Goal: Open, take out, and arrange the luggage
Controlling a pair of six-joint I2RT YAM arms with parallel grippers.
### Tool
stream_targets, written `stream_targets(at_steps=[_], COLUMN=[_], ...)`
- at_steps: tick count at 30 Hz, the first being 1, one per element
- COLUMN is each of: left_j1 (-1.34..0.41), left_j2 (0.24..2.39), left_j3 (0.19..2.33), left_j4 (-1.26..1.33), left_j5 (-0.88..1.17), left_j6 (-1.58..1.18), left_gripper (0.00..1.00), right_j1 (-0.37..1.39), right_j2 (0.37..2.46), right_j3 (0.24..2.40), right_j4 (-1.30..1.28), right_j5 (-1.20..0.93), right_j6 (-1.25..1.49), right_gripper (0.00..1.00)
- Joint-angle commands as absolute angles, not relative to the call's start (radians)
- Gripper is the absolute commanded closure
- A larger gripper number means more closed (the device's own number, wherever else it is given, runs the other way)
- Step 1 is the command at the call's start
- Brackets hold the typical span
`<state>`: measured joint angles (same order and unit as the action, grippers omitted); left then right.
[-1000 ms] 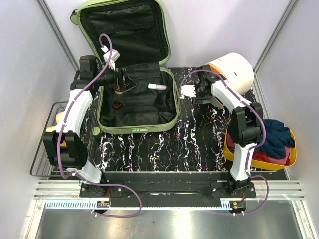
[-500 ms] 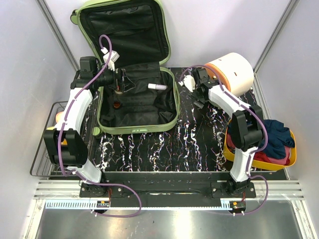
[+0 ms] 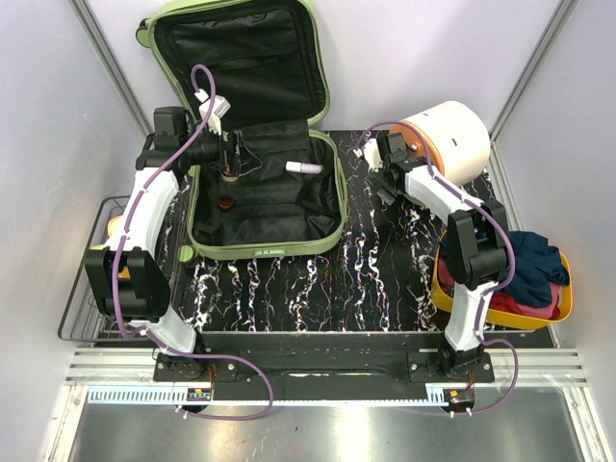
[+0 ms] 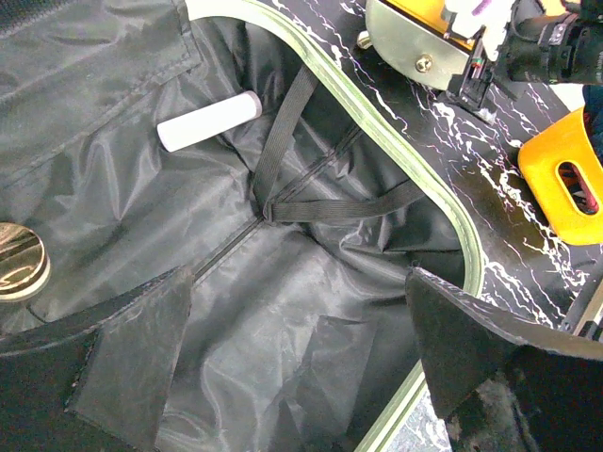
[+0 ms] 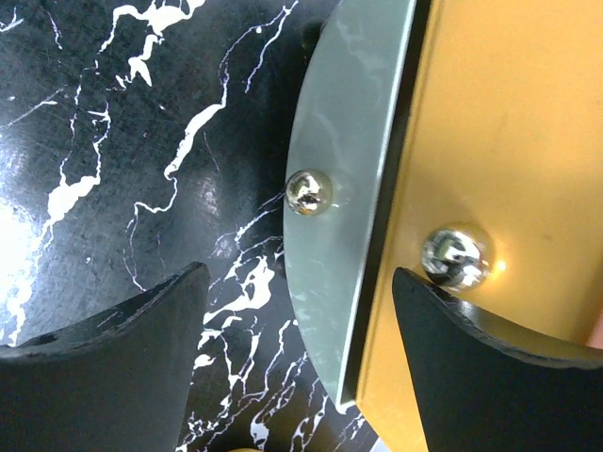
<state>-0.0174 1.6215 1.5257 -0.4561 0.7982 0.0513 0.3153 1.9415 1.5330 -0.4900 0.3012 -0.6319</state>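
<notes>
Half the luggage lies flat (lid upright), left gripper spread above

The luggage has a pale-green shell and black lining, with a white tube inside. The tabletop is black, veined with white marbling. A white drum carries an orange band; the yellow-orange tray holds navy cloth and red cloth.

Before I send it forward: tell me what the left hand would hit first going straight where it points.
The left hand would probably meet the black lining of the luggage, near the crossed straps; depth is unclear.
</notes>
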Motion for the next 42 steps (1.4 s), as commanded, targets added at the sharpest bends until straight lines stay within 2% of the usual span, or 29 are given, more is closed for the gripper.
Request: stream_targets(at_steps=[1, 7, 15, 23, 29, 36, 42], left_j1=[-0.009, -0.008, -0.006, -0.005, -0.003, -0.002, 0.038], left_j2=[1.637, 1.649, 1.657, 1.672, 1.678, 1.678, 1.664], left_j3=[1.589, 1.601, 1.605, 1.617, 1.629, 1.626, 1.620], left_j4=[-0.428, -0.429, -0.433, -0.431, -0.437, -0.433, -0.402], left_j5=[0.824, 0.828, 0.839, 0.850, 0.847, 0.845, 0.859], left_j6=[0.045, 0.043, 0.046, 0.044, 0.054, 0.031, 0.003], left_gripper=[0.01, 0.01, 0.01, 0.01, 0.01, 0.01, 0.01], right_j1=[0.290, 0.287, 0.264, 0.203, 0.193, 0.212, 0.329], right_j2=[1.991, 2.019, 2.002, 2.114, 2.106, 1.936, 2.041], right_j3=[1.549, 1.630, 1.753, 1.949, 2.023, 2.005, 2.251], right_j4=[-0.433, -0.564, -0.731, -0.954, -0.999, -0.877, -0.870], right_j5=[0.305, 0.161, -0.147, -0.440, -0.488, -0.549, -0.431], right_j6=[-0.597, -0.506, -0.449, -0.429, -0.452, -0.506, -0.561], right_gripper=[0.14, 0.17, 0.29, 0.41, 0.43, 0.38, 0.36])
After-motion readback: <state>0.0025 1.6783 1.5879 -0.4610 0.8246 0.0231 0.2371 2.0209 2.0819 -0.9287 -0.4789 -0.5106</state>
